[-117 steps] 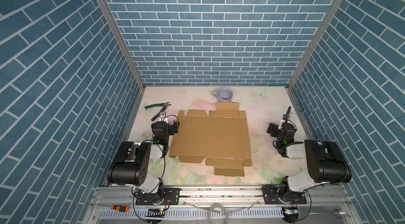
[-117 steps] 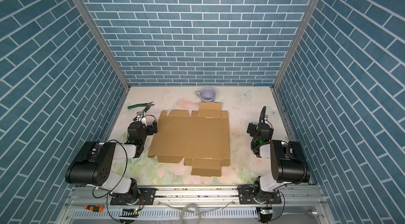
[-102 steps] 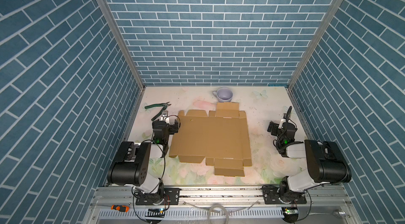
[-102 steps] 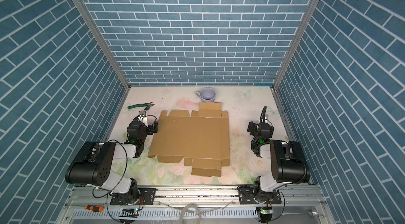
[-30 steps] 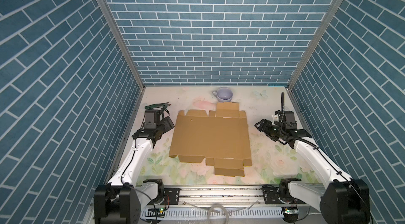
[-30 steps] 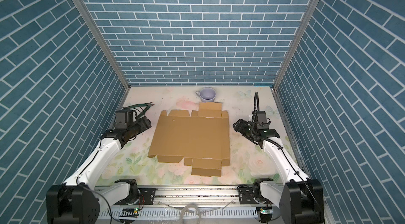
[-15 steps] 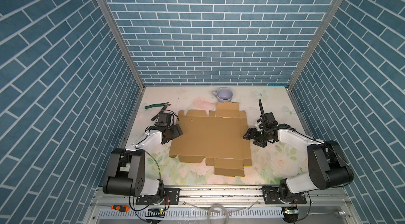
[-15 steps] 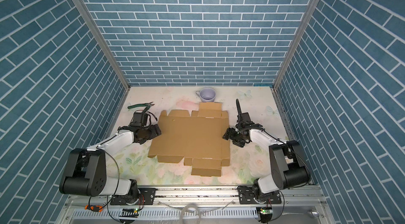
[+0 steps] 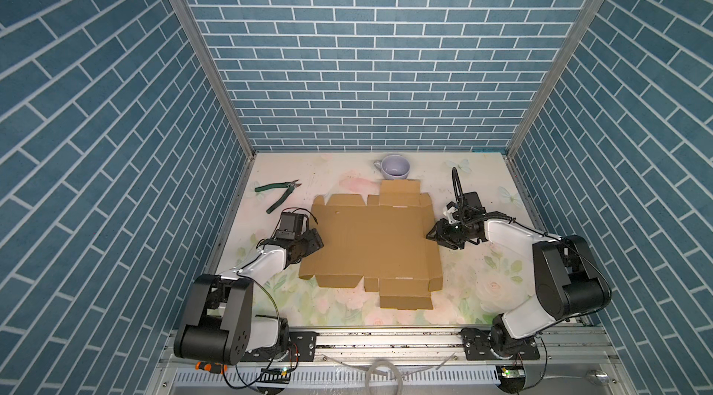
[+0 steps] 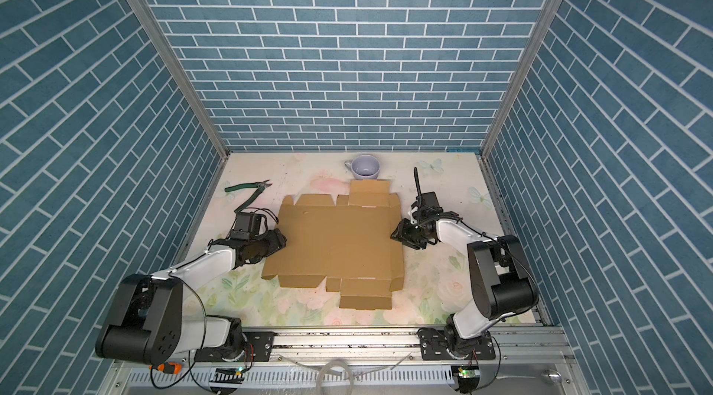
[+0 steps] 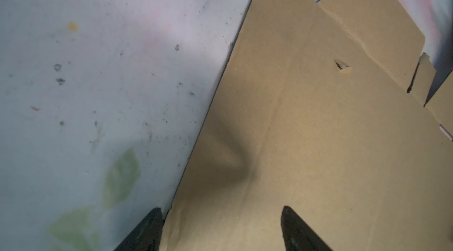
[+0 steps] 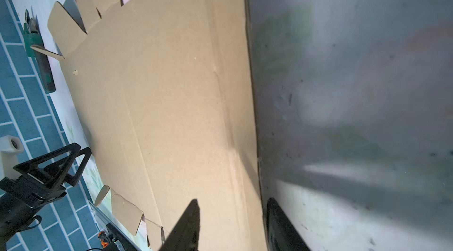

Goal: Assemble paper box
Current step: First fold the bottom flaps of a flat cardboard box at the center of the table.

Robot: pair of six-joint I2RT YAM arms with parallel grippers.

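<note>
Cardboard sheet [image 9: 370, 242] lying flat; left gripper [image 11: 220, 209], jaws wide, and right gripper [image 12: 232, 200], jaws narrower but apart, straddle opposite edges, where an uneven pinch may skid or crumple it.

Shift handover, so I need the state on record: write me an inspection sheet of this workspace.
Surface: floral table, speckled with dirt marks.
Job's things: paper box, an unfolded flat sheet, centre.
Clutter: lilac cup behind the sheet; green cutters on the left arm's side.
Grippers: left gripper and right gripper open, each astride an opposite sheet edge.
Cables: black cable loop above the right wrist; another at the left.
Surroundings: blue brick-pattern walls; metal rail in front.
</note>
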